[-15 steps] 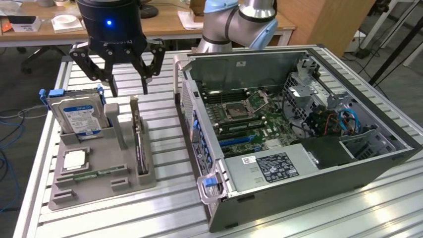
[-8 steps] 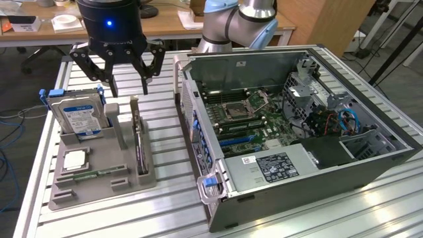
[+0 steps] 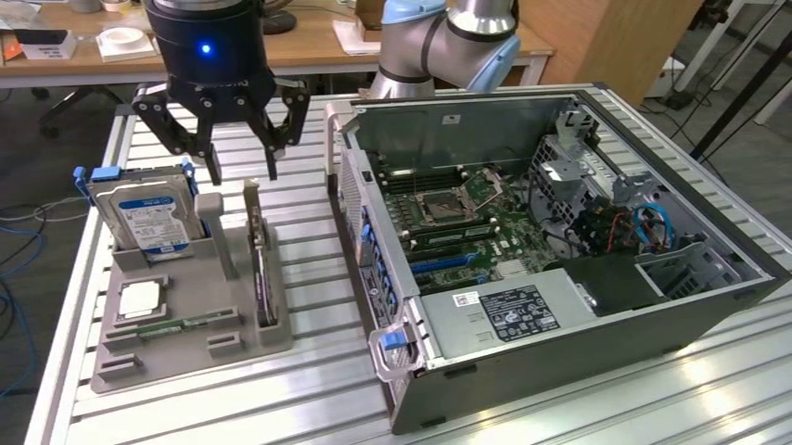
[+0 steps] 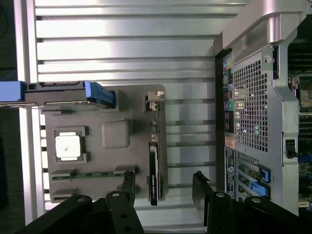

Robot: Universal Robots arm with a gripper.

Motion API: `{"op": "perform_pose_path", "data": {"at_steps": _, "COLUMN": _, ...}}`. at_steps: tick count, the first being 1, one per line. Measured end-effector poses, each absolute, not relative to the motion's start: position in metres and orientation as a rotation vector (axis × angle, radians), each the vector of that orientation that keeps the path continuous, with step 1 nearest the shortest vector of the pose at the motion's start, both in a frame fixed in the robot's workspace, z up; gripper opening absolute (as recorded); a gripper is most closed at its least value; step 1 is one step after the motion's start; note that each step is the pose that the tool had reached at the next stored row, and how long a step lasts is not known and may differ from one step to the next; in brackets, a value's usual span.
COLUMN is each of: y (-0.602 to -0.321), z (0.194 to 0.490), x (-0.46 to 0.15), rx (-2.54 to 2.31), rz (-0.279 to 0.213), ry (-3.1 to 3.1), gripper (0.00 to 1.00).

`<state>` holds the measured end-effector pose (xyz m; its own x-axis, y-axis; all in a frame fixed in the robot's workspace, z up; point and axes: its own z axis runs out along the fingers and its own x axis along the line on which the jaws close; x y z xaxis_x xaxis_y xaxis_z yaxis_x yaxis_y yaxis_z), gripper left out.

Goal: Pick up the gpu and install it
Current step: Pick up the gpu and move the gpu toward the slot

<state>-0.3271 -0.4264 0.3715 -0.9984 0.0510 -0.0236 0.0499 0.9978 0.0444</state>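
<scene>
The tabletop (image 3: 248,408) is ribbed bare metal, brushed, and shiny where light strikes it. The holder (image 3: 236,297) looks like smooth matt grey plastic. The gpu (image 3: 260,264) is a dark green circuit board with a dull grey metal bracket. The drive (image 3: 148,218) has a silvery metal shell, a glossy label and blue plastic rails. The chip (image 3: 139,298) has a bright metal lid. The case (image 3: 557,362) is grey sheet metal with a perforated back. The hand (image 3: 243,178) is matt black. The far desk (image 3: 310,51) is wood.
</scene>
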Motion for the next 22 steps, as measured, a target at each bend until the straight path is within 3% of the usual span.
{"op": "perform_pose_path", "data": {"at_steps": 22, "y": -0.4264, "z": 0.3640, "x": -0.3270, "rx": 0.079, "rz": 0.068, "ry": 3.115, "gripper": 0.59}}
